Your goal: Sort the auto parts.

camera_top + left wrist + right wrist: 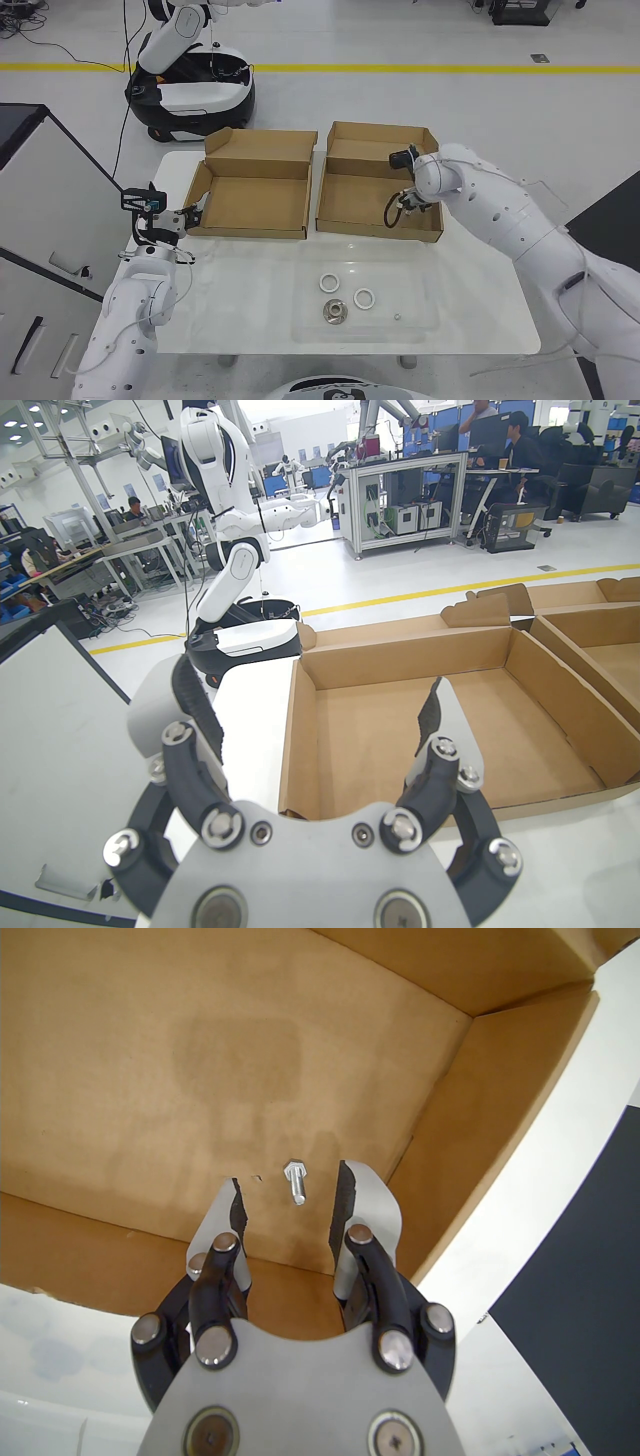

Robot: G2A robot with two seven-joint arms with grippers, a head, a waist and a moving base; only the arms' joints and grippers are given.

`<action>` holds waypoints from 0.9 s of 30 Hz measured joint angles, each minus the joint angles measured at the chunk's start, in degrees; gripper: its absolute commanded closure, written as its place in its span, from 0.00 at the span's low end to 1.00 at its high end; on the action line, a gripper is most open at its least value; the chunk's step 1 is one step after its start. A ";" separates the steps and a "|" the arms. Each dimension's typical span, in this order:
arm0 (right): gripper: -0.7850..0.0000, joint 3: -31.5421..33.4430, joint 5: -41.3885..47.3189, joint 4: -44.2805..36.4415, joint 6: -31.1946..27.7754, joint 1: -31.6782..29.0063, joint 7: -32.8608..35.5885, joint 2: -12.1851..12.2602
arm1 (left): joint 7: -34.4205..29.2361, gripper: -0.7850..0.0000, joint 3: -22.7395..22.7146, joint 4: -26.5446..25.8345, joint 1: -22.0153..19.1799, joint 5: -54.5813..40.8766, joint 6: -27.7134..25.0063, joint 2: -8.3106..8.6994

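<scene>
Though ungripped, bolt between parted right jaws (in box).

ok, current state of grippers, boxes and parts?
left box: open, empty.
right box: open, one part inside.
bolt: lying loose on the right box floor, not gripped.
left gripper: open, empty, at the left box's outer edge.
right gripper: open, empty, fingers either side of the bolt.
white rings: two, flat in the clear tray.
metal flanged part: in the tray, beside the rings.

Another white robot stands just beyond the white table.
</scene>
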 measured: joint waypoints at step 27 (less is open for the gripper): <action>0.00 23.44 5.61 -34.43 -6.76 -5.64 15.24 7.91 | 0.00 0.00 0.00 0.00 0.00 0.00 0.00 0.00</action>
